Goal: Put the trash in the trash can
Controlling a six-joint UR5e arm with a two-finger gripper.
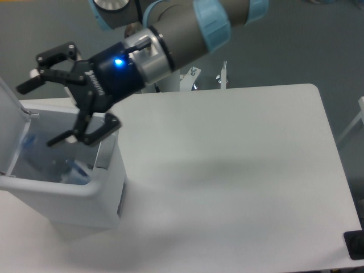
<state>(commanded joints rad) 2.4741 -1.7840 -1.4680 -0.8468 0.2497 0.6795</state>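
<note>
Bottle (54,165), crushed and clear, lies inside the trash can (105,190); I judge it light, springy, slippery, best pinched across its flattened middle. My gripper (41,112) hangs spread wide, holding nothing, over the opening.

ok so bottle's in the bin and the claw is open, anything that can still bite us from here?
1. The open claw hangs just above the large white rectangular plastic trash can; its lower finger sits close to the rim, so a careless retreat might clip or shift the can.
2. The crushed clear plastic bottle lies high inside, near the wall, and may spring back up.
3. The raised white hinged lid stands beside the claw and could get knocked.
</note>
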